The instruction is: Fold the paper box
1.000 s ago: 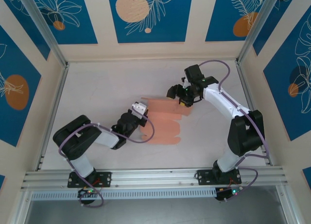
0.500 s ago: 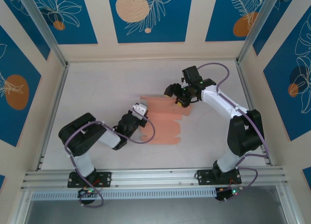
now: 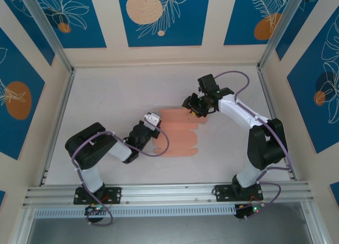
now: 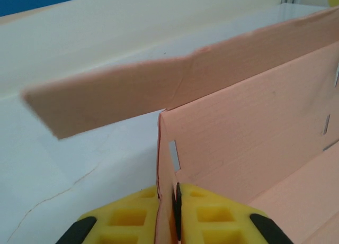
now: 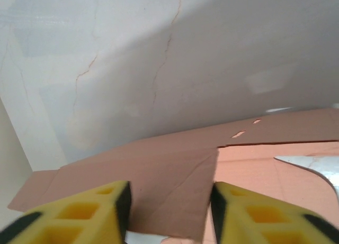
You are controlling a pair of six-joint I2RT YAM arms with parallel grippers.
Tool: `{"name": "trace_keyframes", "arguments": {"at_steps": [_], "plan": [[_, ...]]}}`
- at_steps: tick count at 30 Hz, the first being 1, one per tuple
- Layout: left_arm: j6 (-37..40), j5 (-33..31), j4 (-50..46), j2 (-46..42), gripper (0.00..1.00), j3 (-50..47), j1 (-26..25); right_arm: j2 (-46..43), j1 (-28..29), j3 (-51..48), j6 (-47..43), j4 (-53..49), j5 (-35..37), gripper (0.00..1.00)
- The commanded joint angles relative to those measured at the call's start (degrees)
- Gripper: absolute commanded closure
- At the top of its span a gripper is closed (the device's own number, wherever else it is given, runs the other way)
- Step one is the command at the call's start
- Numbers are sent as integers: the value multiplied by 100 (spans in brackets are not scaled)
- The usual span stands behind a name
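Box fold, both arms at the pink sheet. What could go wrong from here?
1. The left gripper pinches only the edge of a raised wall of the paper box. The thin card could slip out or tear there.
2. The right gripper stands open astride an end flap. Closing might crumple it rather than fold it.
3. The long side flap juts out unsupported and looks creased, so it may flop out of line.

salmon-pink paper box (image 3: 179, 134) lies partly unfolded, one side flap upright.
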Motion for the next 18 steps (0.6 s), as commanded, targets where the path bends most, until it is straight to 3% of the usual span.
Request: {"name": "trace_keyframes", "arguments": {"at_steps": [1,4,6,8,11,13,18], "plan": [[-45,-44,-112,-63,85,-57,-35,88,53,-172,32,127,3,60],[-85,-38,-254,-176,76,-64,-11,66,65,-306,59,267,-4,61],[-90,59,-331,-288,59,-97,-1,53,68,-345,58,317,28,61],[-77,188,-482,-478,36,-143,19,62,55,-338,42,331,40,64],[-67,396,-898,-927,15,-211,59,70,65,-320,19,350,56,64],[-46,584,-1242,-1272,8,-255,73,68,71,-336,8,392,84,64],[104,716,-1923,-2015,8,-354,114,54,90,-448,-19,599,90,74]]}}
